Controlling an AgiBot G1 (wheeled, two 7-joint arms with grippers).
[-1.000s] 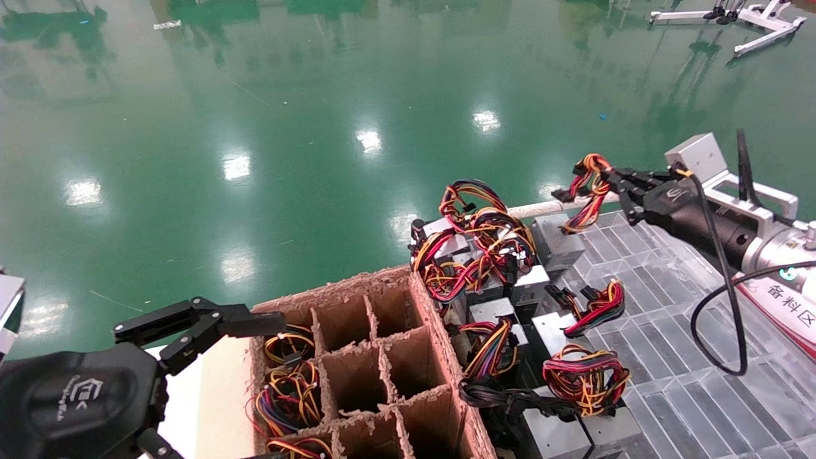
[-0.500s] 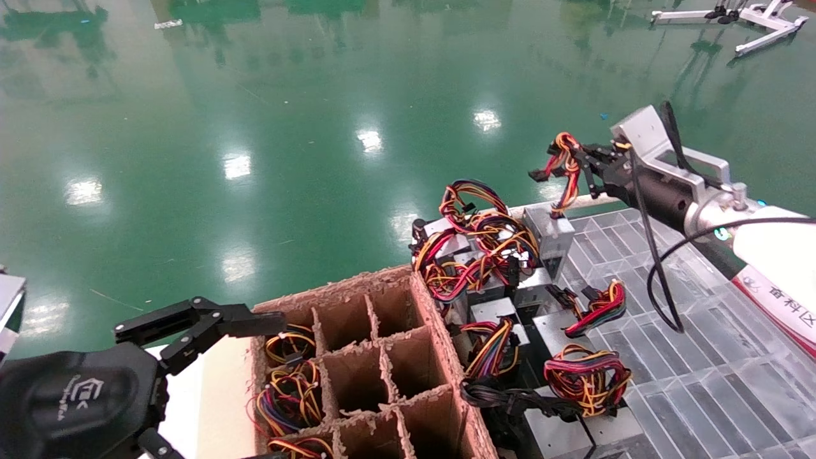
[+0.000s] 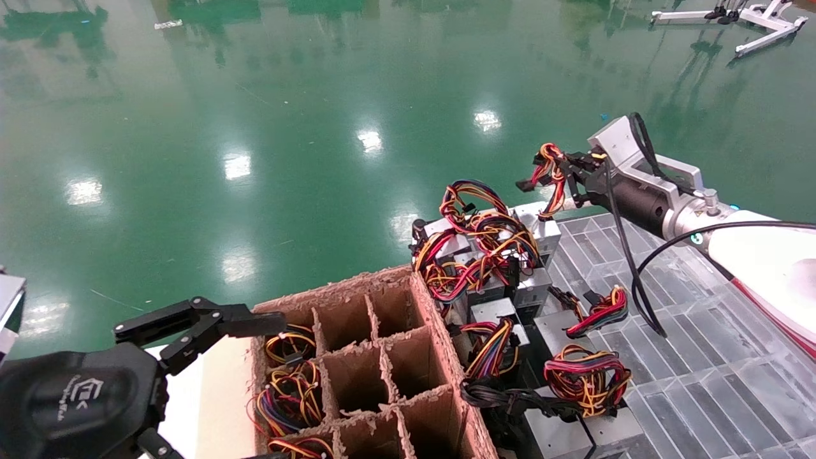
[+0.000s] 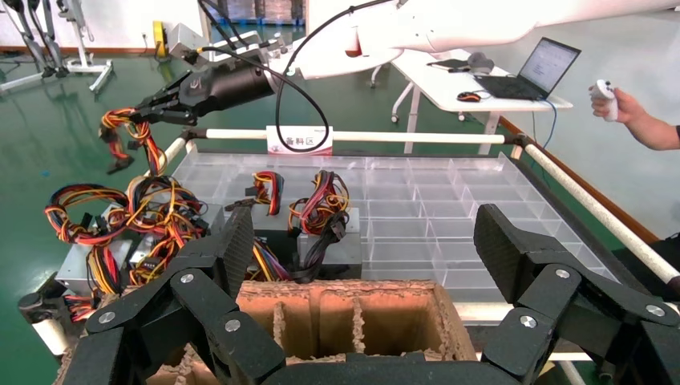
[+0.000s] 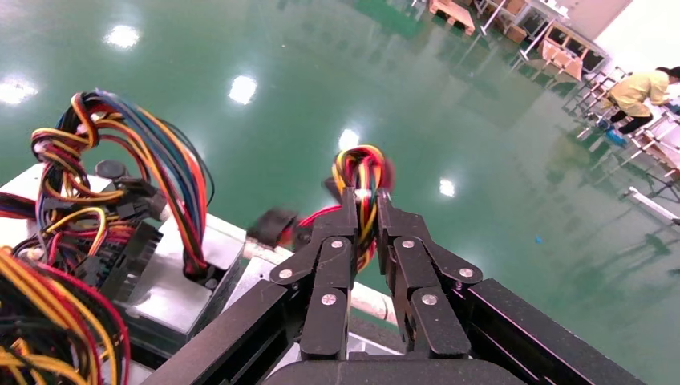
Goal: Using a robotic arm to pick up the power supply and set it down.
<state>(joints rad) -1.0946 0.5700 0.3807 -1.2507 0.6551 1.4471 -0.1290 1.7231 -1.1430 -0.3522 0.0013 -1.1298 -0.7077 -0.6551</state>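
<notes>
My right gripper (image 3: 569, 171) is shut on a loop of red, orange and yellow wires (image 3: 549, 167) above the tray's far rail. Those wires run down to the silver-grey power supply (image 3: 542, 231), which hangs or leans at the far end of the pile, beside a tangle of other wires (image 3: 475, 245). In the right wrist view the fingers (image 5: 343, 233) pinch the wire loop (image 5: 362, 164) with the green floor behind. My left gripper (image 4: 369, 241) is open over the left edge of the cardboard crate (image 3: 433, 331), holding nothing.
Several more power supplies (image 3: 554, 433) with wire bundles lie between the crate and the clear compartment tray (image 3: 701, 382). A white rail (image 4: 401, 136) borders the tray's far side. Some crate cells hold wired units (image 3: 287, 389). A person's hand (image 4: 633, 112) and a desk stand beyond.
My right arm has swung left and outward with the wire loop, dragging the power supply from the tray's corner toward the pile. The left arm has not moved.
</notes>
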